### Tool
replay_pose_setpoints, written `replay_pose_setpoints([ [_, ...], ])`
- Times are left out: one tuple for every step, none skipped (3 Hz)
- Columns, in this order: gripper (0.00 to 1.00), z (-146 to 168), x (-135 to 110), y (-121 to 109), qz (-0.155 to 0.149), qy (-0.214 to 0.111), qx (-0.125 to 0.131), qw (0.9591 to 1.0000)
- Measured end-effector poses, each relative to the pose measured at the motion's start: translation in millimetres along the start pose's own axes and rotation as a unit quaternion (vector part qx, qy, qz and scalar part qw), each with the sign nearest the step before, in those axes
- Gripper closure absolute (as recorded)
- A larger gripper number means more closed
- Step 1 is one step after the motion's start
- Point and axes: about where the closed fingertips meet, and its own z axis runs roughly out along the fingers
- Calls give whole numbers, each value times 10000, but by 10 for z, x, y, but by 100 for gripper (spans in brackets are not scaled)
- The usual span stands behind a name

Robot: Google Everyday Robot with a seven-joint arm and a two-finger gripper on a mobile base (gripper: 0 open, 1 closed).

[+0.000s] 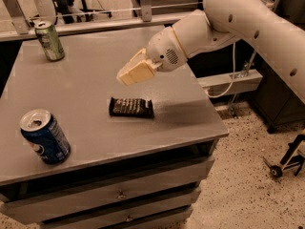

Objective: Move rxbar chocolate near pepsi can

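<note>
The rxbar chocolate (131, 107), a flat black-wrapped bar, lies on the grey table top (90, 75) near its middle front. The pepsi can (45, 136), blue with a silver top, stands upright at the front left corner, about a bar's length to the left of the bar. My gripper (126, 77), with cream fingers on a white arm, hovers open and empty just above and behind the bar, pointing down to the left, clear of it.
A green can (49, 41) stands at the table's back left corner. The table has drawers (119, 194) below its front edge. A rail runs behind the table. A wheeled frame (286, 161) stands on the speckled floor to the right.
</note>
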Motion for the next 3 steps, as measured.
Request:
replay_pose_setpoints([
  [64,-95,43,16,45,-60,131,9999],
  [42,-149,127,54,109,-66,224,9997],
  [10,-129,246,8,148,12,209,9997],
])
